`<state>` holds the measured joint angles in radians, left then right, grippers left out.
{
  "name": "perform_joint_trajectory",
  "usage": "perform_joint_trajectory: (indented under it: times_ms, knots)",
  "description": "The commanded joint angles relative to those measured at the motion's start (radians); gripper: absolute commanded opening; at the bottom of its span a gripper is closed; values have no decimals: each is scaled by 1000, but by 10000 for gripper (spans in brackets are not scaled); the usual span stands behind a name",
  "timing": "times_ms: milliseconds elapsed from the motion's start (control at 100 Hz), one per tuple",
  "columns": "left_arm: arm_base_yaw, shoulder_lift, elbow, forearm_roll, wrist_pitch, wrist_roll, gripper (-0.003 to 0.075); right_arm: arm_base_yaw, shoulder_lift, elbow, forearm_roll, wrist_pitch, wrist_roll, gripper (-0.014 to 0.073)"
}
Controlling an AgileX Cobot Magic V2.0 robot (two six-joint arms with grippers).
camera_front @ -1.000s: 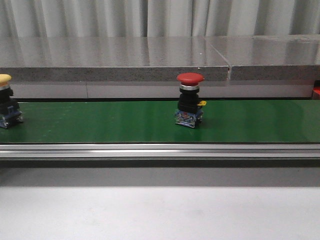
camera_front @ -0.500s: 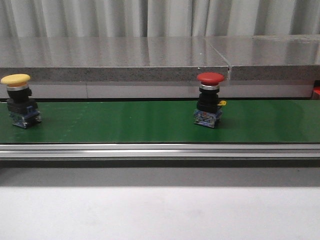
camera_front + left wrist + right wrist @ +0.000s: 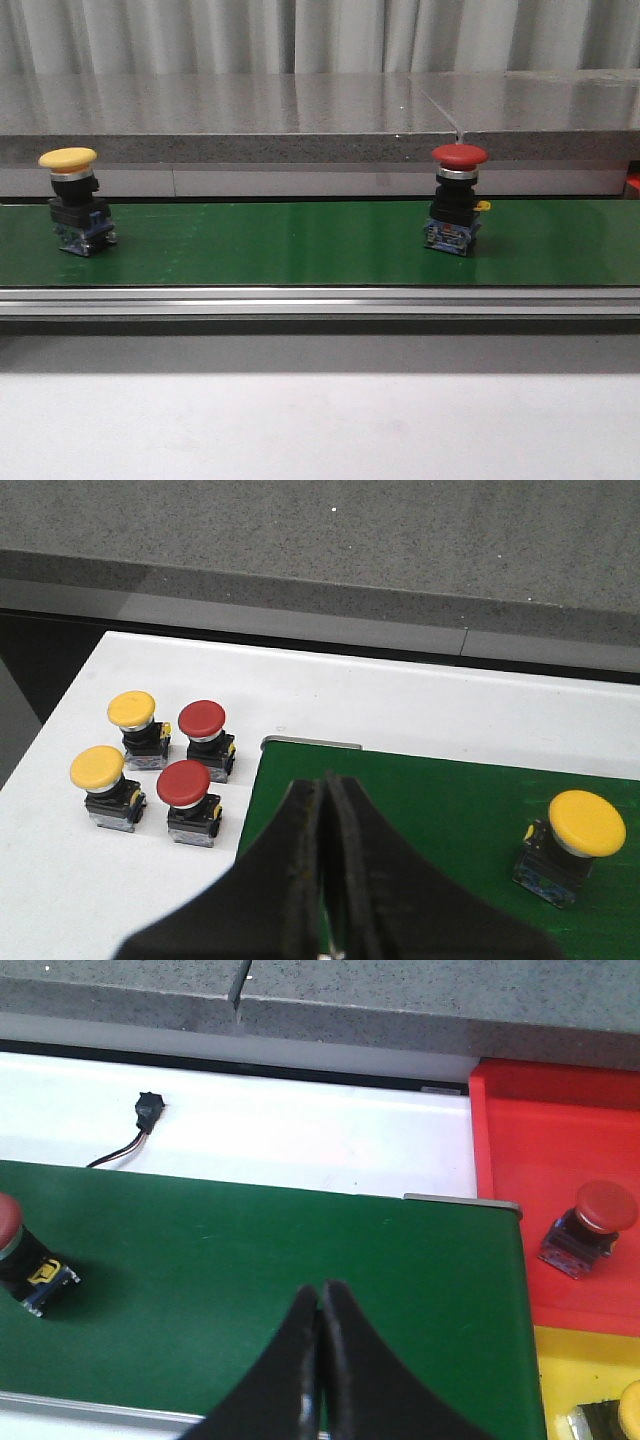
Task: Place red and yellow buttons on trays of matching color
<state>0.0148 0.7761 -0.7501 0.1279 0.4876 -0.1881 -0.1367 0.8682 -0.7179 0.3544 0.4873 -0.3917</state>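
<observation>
Both buttons have ridden rightward on the green belt [image 3: 300, 250], so with my right end effector [image 3: 320, 1360] and left end effector [image 3: 325, 880] closed and empty, I should open the right one and meet the approaching red button [image 3: 457, 200] before the trailing yellow button [image 3: 75, 200].

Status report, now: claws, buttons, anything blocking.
Left claw shut, empty, over the green belt. Right claw shut, empty. Yellow button and red button upright on belt, well apart. Nothing blocking either.
</observation>
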Motion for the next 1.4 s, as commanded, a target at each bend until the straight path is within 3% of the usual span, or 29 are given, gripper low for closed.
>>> perform_joint_trajectory:
  times_ms: [0, 210, 300, 400, 520, 600, 690, 1130, 1390]
  knots:
    - [1, -4, -26, -4, -77, -10, -19, -1, -14, -25, 15, -62, -9, -67]
    - [1, 7, -26, -4, -77, -10, -19, -1, -13, -25, 15, -48, -9, -62]
    - [1, 16, -26, -4, -77, -10, -19, -1, -13, -25, 15, -29, -9, 1]
    - [1, 26, -26, -4, -77, -10, -19, -1, -13, -25, 15, -5, -9, 180]
    - [1, 49, -26, -4, -77, -10, -19, -1, -13, -25, 15, 2, -9, 516]
    - [1, 70, -26, -4, -78, -10, -19, -1, -13, -25, 16, 1, -9, 673]
    - [1, 97, -26, -4, -78, -10, -19, -1, -13, -25, 17, 1, -9, 633]
    - [1, 96, -26, -59, -43, -10, -19, 2, 95, -26, 24, 93, -9, 633]
    - [1, -2, -26, -27, -54, 1, -19, 107, 226, -61, 24, 78, -26, 633]
